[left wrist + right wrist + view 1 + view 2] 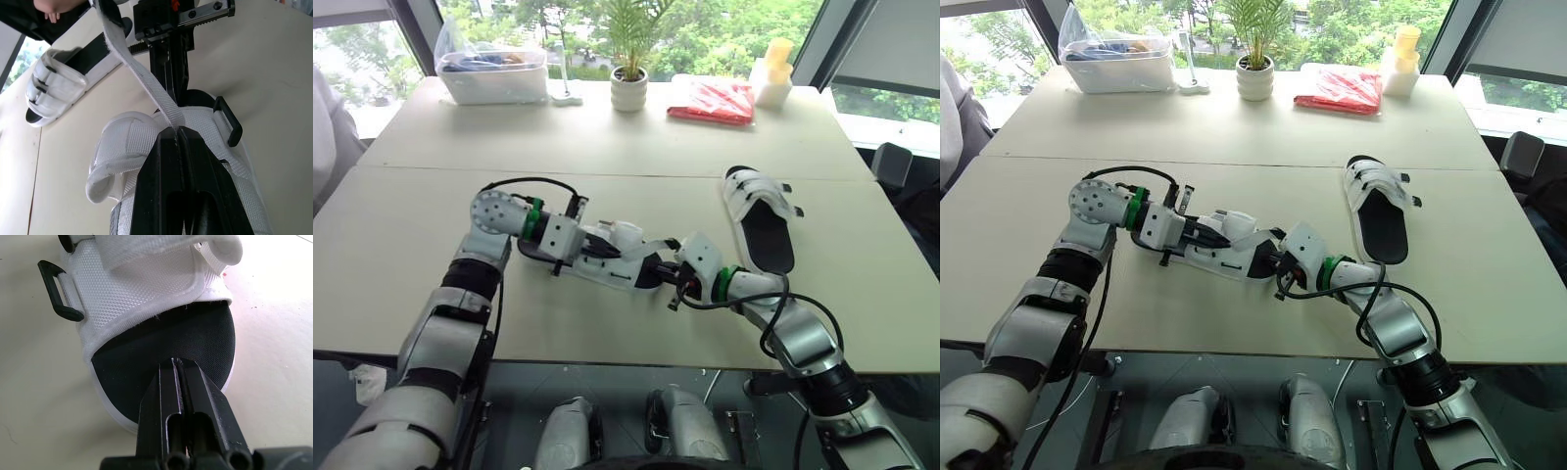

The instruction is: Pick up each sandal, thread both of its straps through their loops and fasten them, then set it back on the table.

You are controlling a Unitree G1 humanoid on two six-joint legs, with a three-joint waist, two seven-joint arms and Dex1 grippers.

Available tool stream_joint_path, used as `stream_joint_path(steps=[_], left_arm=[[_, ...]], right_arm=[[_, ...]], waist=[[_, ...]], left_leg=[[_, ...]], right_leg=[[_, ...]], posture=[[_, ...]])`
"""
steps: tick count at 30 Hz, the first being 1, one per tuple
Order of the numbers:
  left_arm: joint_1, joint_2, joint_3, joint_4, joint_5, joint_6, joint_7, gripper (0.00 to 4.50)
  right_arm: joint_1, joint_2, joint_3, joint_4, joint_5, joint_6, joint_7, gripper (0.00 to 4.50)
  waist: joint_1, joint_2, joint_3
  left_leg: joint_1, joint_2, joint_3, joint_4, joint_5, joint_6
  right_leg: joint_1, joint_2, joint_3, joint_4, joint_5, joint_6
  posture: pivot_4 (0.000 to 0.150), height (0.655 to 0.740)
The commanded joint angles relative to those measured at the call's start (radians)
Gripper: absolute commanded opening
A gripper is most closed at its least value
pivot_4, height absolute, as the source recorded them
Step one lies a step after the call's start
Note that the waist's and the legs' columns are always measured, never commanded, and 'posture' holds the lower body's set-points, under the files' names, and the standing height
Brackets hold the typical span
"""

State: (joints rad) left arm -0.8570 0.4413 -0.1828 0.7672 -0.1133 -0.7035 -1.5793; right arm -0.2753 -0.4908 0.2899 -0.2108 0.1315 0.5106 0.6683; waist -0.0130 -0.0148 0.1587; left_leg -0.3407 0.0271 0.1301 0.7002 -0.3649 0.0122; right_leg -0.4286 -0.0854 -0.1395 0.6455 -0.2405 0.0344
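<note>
My left gripper (174, 133) pinches the white strap (142, 73) of the sandal (1229, 259). My right gripper (178, 366) clamps its toe end. It spans sideways just over the tabletop (411, 215), strapped end rightward.

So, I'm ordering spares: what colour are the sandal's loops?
Black; the loop shows best in the right wrist view.
</note>
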Motion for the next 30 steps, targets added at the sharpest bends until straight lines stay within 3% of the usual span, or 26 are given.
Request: stream_joint_path(steps=[1, 7, 8, 9, 12, 15, 17, 25, 28, 30], left_arm=[[-0.041, 0.033, 0.027, -0.032, -0.012, 0.215, 0.074, 0.81], [-0.059, 0.101, 0.032, -0.151, -0.068, 0.626, 0.047, 3.69], [-0.065, 0.111, 0.04, -0.165, -0.081, 0.688, 0.044, 4.34], [-0.074, 0.121, 0.045, -0.177, -0.089, 0.758, 0.053, 4.46], [-0.089, 0.144, 0.048, -0.215, -0.119, 0.92, 0.046, 4.46], [-0.084, 0.146, 0.061, -0.232, -0.109, 0.811, 0.059, 4.46], [-0.076, 0.156, 0.042, -0.261, -0.105, 0.845, 0.041, 4.46], [-0.221, 0.121, -0.024, -0.336, -0.17, 1.426, 0.049, 4.46], [-0.336, 0.059, -0.099, -0.283, -0.166, 1.711, 0.094, 4.46], [-0.4, -0.003, -0.129, -0.208, -0.15, 1.805, 0.146, 4.46]], right_arm=[[0.044, -0.02, 0.047, 0.088, -0.042, 0.034, 0.015, 0.0], [0.039, -0.02, 0.046, 0.098, -0.045, 0.028, 0.02, 0.0], [0.039, -0.02, 0.046, 0.099, -0.045, 0.027, 0.021, 0.0], [0.039, -0.02, 0.047, 0.1, -0.046, 0.025, 0.022, 0.0], [0.038, -0.018, 0.047, 0.103, -0.047, 0.022, 0.022, 0.0], [0.038, -0.015, 0.048, 0.105, -0.046, 0.021, 0.023, 0.0], [0.038, -0.013, 0.049, 0.105, -0.046, 0.022, 0.022, 0.0], [0.039, -0.014, 0.045, 0.106, -0.049, 0.022, 0.022, 0.0], [0.038, -0.013, 0.045, 0.106, -0.051, 0.022, 0.022, 0.0], [0.037, -0.009, 0.046, 0.105, -0.052, 0.024, 0.021, 0.0]], waist=[[0.0, 0.0, 0.0], [-0.002, 0.0, 0.0], [-0.002, 0.0, 0.0], [-0.001, 0.0, 0.0], [-0.001, 0.0, 0.0], [-0.001, 0.0, 0.0], [-0.001, 0.0, 0.0], [-0.001, 0.0, 0.0], [-0.001, -0.001, 0.0], [-0.001, -0.001, 0.0]], left_leg=[[0.0, 0.0, 0.0, 0.0, 0.0, 0.0], [0.0, 0.0, 0.0, 0.0, 0.0, 0.001], [0.0, 0.0, 0.0, 0.0, 0.0, 0.001], [0.0, 0.0, 0.0, 0.0, 0.0, 0.001], [0.0, 0.0, 0.0, 0.0, 0.0, 0.001], [0.0, 0.0, 0.0, 0.0, 0.0, 0.001], [0.0, 0.0, 0.0, 0.0, 0.0, 0.0], [-0.001, 0.0, 0.0, 0.0, 0.0, 0.0], [0.0, 0.0, 0.0, 0.0, 0.0, 0.0], [0.0, 0.0, 0.0, 0.0, 0.0, 0.0]], right_leg=[[0.0, 0.0, 0.0, 0.0, 0.0, 0.0], [0.0, 0.001, 0.0, 0.0, 0.0, 0.0], [0.0, 0.001, 0.0, 0.0, 0.0, 0.0], [0.0, 0.001, 0.0, 0.0, 0.0, 0.0], [0.0, 0.001, 0.0, 0.0, 0.0, 0.0], [0.0, 0.001, 0.0, 0.0, 0.0, 0.0], [0.0, 0.001, 0.0, 0.0, 0.0, 0.0], [0.0, 0.002, 0.001, 0.0, 0.0, 0.0], [0.0, 0.002, 0.001, 0.0, 0.0, 0.001], [0.0, 0.002, 0.002, 0.0, 0.0, 0.001]], posture=[[0.15, 0.7288], [0.15, 0.7288], [0.15, 0.7288], [0.15, 0.7288], [0.15, 0.7288], [0.15, 0.7288], [0.15, 0.7288], [0.15, 0.7288], [0.15, 0.7288], [0.15, 0.7288]])
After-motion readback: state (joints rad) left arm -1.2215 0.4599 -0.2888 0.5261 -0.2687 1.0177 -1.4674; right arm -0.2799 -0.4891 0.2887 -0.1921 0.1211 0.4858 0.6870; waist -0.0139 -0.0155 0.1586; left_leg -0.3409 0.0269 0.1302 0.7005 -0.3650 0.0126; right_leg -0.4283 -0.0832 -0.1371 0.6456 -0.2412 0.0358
